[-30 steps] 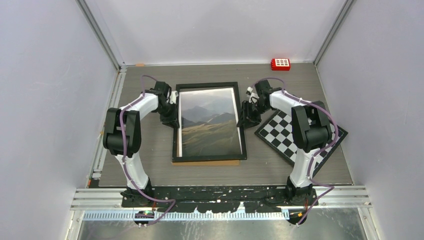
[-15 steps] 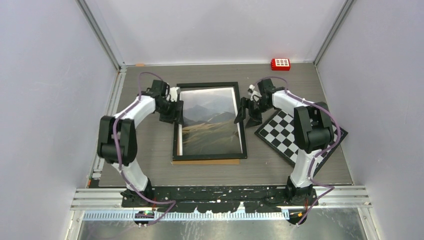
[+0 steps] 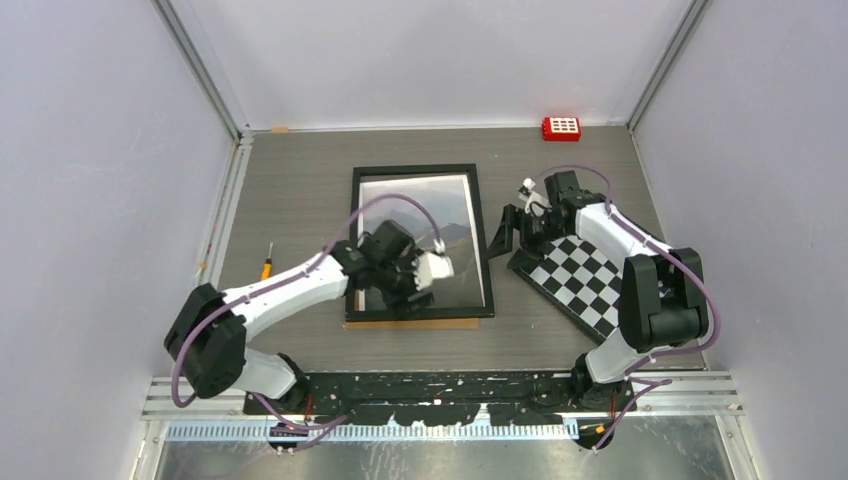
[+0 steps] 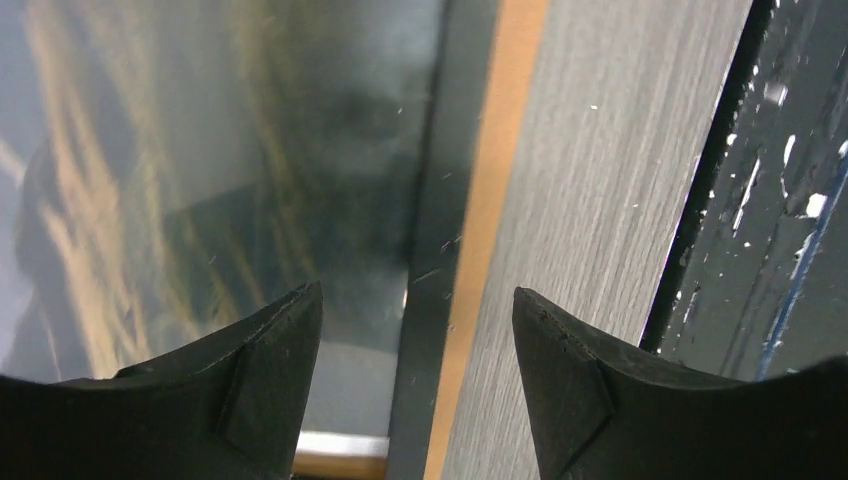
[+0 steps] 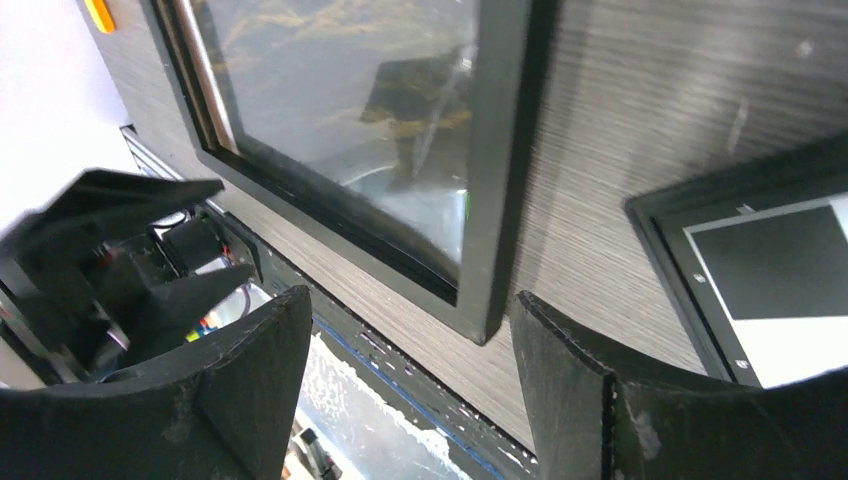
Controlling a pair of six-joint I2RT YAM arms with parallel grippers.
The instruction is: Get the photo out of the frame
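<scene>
The black frame (image 3: pixel 420 170) lies flat mid-table with the photo (image 3: pixel 415 215) of mountains and olive hills inside it. A brown board strip (image 3: pixel 410 324) sticks out under its near edge. My left gripper (image 3: pixel 402 298) hovers open over the frame's near edge (image 4: pixel 425 250), the photo (image 4: pixel 200 150) on one side, the brown strip (image 4: pixel 495 200) on the other, holding nothing. My right gripper (image 3: pixel 512 235) stands open and holds nothing just right of the frame's right side (image 5: pixel 500 150), near its corner, apart from it.
A black-and-white checkerboard (image 3: pixel 590 280) lies right of the frame, under my right arm. A red block (image 3: pixel 561 127) sits at the back edge. An orange-handled tool (image 3: pixel 267 262) lies on the table left of the frame. The black base rail (image 4: pixel 760 200) runs along the near edge.
Both grippers opened and left the frame's sides. My left arm swung across to the frame's near edge, uncovering the orange tool. My right gripper drew back to the right.
</scene>
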